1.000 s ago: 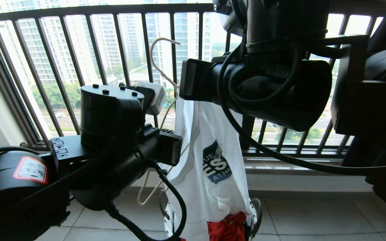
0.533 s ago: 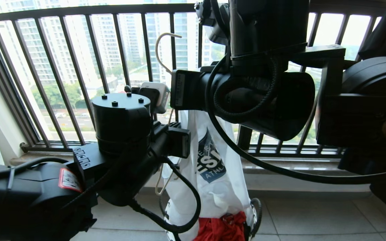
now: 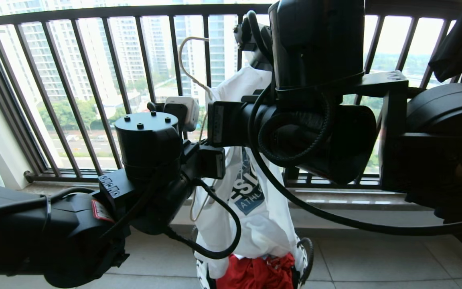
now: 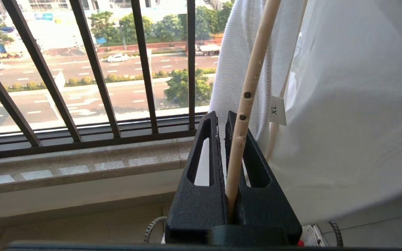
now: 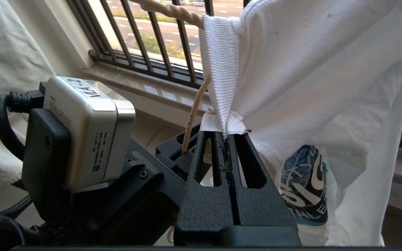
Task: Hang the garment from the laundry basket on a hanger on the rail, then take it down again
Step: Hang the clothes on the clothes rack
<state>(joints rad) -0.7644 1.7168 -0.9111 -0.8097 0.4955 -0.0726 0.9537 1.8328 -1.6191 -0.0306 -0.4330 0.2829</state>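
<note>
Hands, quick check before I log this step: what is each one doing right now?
Left hand: closed on the hanger.
Right hand: closed on the ribbed collar of the white T-shirt.

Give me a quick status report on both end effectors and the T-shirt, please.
Left end effector shut on hanger. Right end effector shut on T-shirt collar. Shirt hangs over laundry basket; rail not in view.

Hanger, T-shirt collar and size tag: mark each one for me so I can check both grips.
hanger (image 4: 246,104), left wrist view, on its cream rod above the left gripper's tips.
T-shirt collar (image 5: 218,66), right wrist view, on the ribbed band above the right gripper's tips.
size tag (image 4: 277,111), left wrist view, on the XL label.
</note>
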